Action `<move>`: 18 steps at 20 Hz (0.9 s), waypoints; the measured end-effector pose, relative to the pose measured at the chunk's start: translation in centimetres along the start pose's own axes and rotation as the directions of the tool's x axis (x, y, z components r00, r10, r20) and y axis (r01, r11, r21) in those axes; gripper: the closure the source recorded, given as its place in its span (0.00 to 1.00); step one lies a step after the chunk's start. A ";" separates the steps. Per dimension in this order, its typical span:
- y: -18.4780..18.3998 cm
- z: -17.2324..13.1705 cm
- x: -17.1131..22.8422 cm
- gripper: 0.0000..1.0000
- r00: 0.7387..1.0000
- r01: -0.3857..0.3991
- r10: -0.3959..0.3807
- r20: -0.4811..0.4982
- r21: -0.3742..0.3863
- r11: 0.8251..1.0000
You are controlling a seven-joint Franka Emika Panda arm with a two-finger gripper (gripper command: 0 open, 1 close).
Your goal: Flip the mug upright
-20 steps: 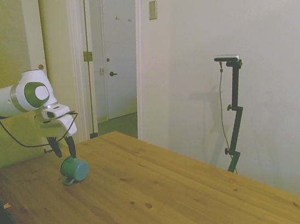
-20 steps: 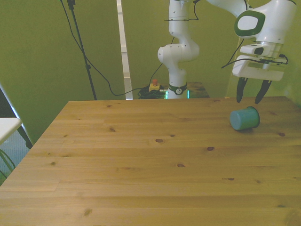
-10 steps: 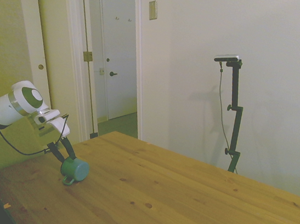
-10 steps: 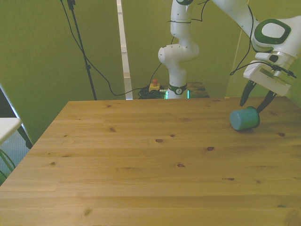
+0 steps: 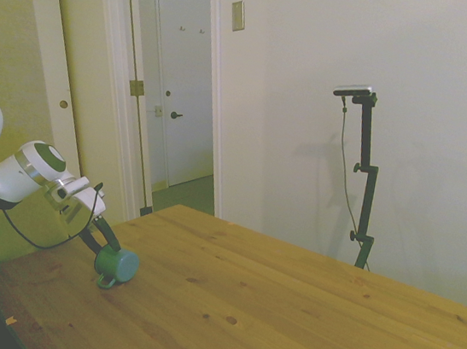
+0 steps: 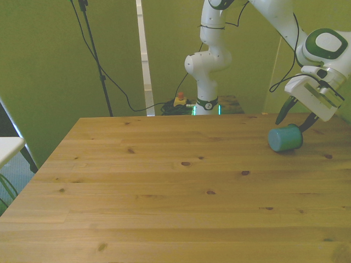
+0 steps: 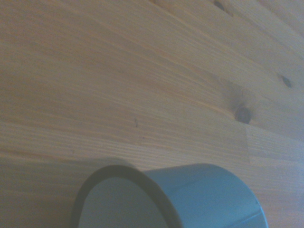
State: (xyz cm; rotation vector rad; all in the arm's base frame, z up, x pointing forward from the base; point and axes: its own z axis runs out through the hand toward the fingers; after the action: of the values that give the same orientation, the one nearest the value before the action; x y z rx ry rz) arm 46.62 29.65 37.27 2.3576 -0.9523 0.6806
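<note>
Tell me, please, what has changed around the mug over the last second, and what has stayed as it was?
The gripper came down from above the mug and tilted over, so its open fingers now reach the mug's end nearer the front view's right edge. In the side view the arm has drawn lower and back toward the picture's left. Nothing has been gripped. The mug lies on its side on the table where it was.

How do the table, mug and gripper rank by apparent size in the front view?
1. Table, by far the largest.
2. Gripper with its white body.
3. Mug, much smaller than the gripper, so that ranking is clear.
</note>
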 end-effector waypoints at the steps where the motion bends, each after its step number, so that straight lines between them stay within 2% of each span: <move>1: 0.0 0.2 0.0 0.00 1.000 -0.005 0.005 -0.008 -0.009 1.000; 4: -0.1 0.4 0.1 0.00 1.000 -0.013 0.012 -0.024 -0.027 1.000; 5: -0.1 0.5 0.1 1.00 1.000 -0.014 0.014 -0.026 -0.031 0.999; 18: 0.0 2.7 0.4 1.00 1.000 -0.016 0.015 -0.021 -0.071 0.997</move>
State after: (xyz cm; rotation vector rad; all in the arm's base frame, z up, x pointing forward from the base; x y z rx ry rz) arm 47.59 27.78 35.49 2.2792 -0.9712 0.6642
